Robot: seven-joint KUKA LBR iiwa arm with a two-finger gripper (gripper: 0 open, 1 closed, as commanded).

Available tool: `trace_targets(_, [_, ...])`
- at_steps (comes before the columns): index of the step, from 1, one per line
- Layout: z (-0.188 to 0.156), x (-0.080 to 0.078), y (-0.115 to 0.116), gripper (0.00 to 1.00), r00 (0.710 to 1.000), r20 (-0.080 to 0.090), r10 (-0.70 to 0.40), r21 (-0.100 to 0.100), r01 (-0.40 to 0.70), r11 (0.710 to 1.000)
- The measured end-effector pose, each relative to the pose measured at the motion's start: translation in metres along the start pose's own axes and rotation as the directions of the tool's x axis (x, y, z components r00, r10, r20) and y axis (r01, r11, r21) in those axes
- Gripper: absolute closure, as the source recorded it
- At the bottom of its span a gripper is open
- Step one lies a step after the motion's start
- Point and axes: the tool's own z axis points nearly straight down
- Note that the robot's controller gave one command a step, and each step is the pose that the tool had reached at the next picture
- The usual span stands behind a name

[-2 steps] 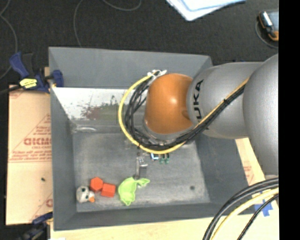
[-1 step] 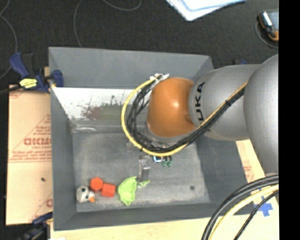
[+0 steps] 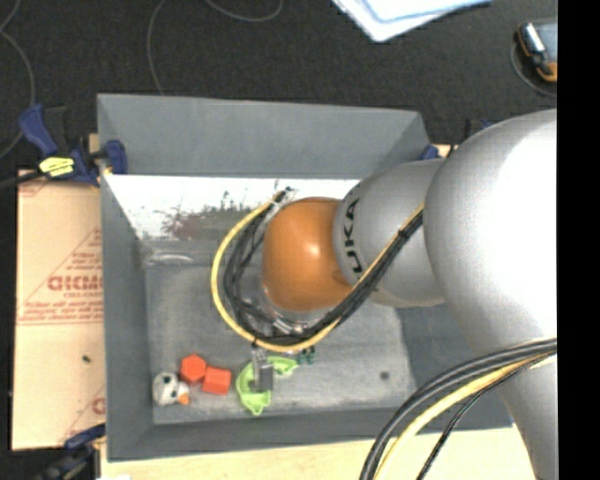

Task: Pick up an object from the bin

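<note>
**Robot lab, bin-picking cell**

Reads as a robotics lab, not a home or shop. Evidence:

- A big silver industrial arm (image 3: 487, 234) comes in from the right, with the letters "UKA" visible on one link.
- The wrist has an orange cover (image 3: 298, 253), with black and yellow cables (image 3: 225, 272) looped round it.
- Under the arm, a grey metal bin (image 3: 122, 281) with sloped walls sits on a pale wooden board.
- On the bin bottom at the near side are two orange blocks (image 3: 204, 373), a green plastic piece (image 3: 251, 392) and a small white figure (image 3: 167, 387).
- A thin cable (image 3: 150, 42) trails loose on the floor, far left.
- At the top, right of centre, is what looks like white-blue papers (image 3: 403, 14), cut by the edge, so not certain.
</note>
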Motion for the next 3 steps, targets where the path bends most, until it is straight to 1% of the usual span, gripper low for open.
trace_targets(1, [-0.003,0.032,-0.027,1.0,0.997,0.004,0.075,0.001,-0.075,0.997])
trace_targets(2, [-0.003,0.032,-0.027,1.0,0.997,0.004,0.076,0.001,-0.076,0.997])
trace_targets(3, [-0.071,0.01,-0.029,1.0,0.997,0.002,0.078,0.001,-0.078,0.997])
